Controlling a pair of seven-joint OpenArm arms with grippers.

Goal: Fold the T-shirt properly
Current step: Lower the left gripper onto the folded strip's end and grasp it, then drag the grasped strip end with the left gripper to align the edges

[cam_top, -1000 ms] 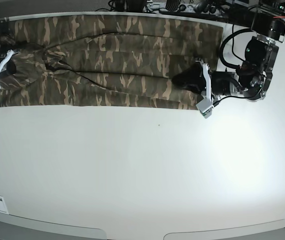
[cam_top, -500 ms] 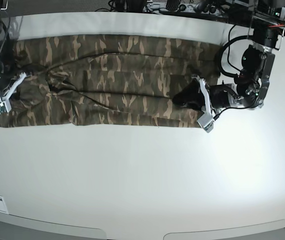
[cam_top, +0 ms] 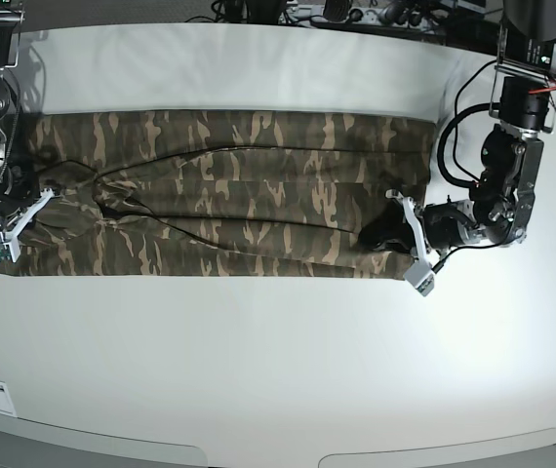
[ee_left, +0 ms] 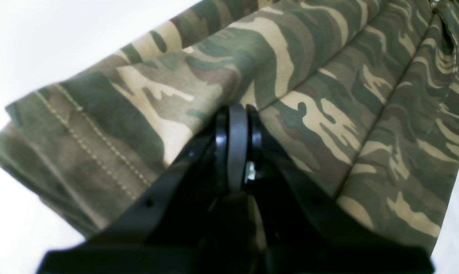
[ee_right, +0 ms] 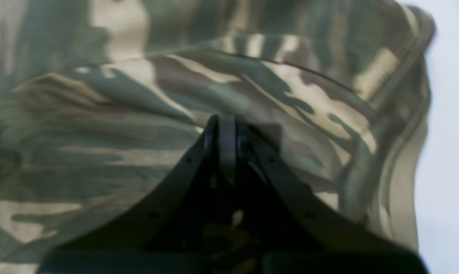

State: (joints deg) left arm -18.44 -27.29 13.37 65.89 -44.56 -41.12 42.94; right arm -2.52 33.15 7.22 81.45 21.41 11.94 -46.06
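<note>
Currently, the camouflage T-shirt [cam_top: 258, 190] is spread as a long, folded band across the far part of the white bench [cam_top: 278, 361], between the two arms, and both of its ends are reached by them. At the end on the base view's right, the left tool [ee_left: 237, 110] is raised above the bench at the cloth, its fingertips brought together; whether any fabric is pinched between them cannot be told. At the opposite end, the right tool [ee_right: 223, 121] is likewise raised above the bench at the shirt with its tips closed up, and a grip on the cloth cannot be made out there either. Several lengthwise creases are seen along the band, and some of them are gathered into a bunched, twisted patch near the right tool. In the left wrist view, a hem [ee_left: 96, 140] with a double row of stitching is shown at the shirt's end, and layers of cloth are stacked beneath it. In the right wrist view, folded edges are shown one beside another along the shirt's end, next to the pale bench. Beyond the bench's far edge, dark cables [cam_top: 356, 14] are seen in a tangle.
</note>
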